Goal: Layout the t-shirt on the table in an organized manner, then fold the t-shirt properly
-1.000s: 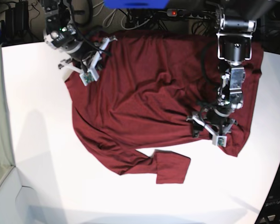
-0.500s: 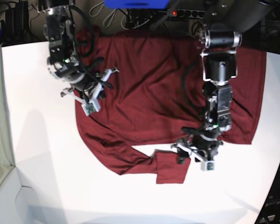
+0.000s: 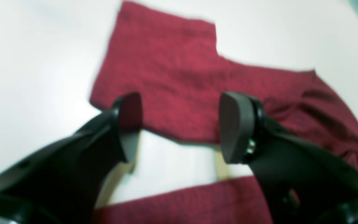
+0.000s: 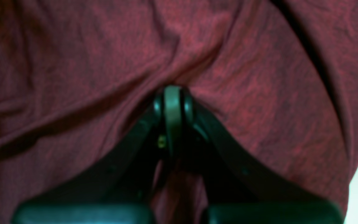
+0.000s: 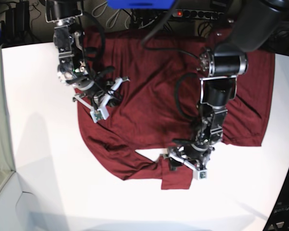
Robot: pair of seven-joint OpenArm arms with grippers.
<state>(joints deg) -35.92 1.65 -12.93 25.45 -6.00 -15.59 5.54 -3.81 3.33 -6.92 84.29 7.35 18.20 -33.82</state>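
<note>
Base view, left fingers (image 5: pixel 185 162) spread over t-shirt (image 5: pixel 154 86) sleeve, right fingers (image 5: pixel 106 96) pinching fabric

- We see the t-shirt (image 5: pixel 154 86) spread on the worktop (image 5: pixel 43 159), toward its far edge.
- One sleeve (image 5: pixel 176 175) lies at the t-shirt's near edge.

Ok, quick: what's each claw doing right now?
Left claw: open, empty, over the sleeve.
Right claw: closed, pinching the shirt.
</note>
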